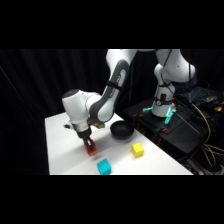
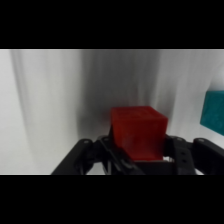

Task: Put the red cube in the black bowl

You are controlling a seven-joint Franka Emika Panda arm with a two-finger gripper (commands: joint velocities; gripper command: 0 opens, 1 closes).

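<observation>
Between my claw's [image 2: 137, 155] black fingers, low in the wrist frame's centre, sits the small solid red cube [image 2: 137, 131], and I judge them clenched on its opposite flat sides. Seen from the side, cube [image 1: 90, 148] and claw [image 1: 89, 145] are left of centre on the white table [image 1: 60, 150], with the shallow matte black bowl [image 1: 121, 131] to the upper right. It looks rigid and light, so a flat-face hold should keep.

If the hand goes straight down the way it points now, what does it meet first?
The hand points down at the table, and the red cube already sits between its fingers. So it would meet the table surface just below the cube first, though the remaining gap is hard to judge.
</observation>
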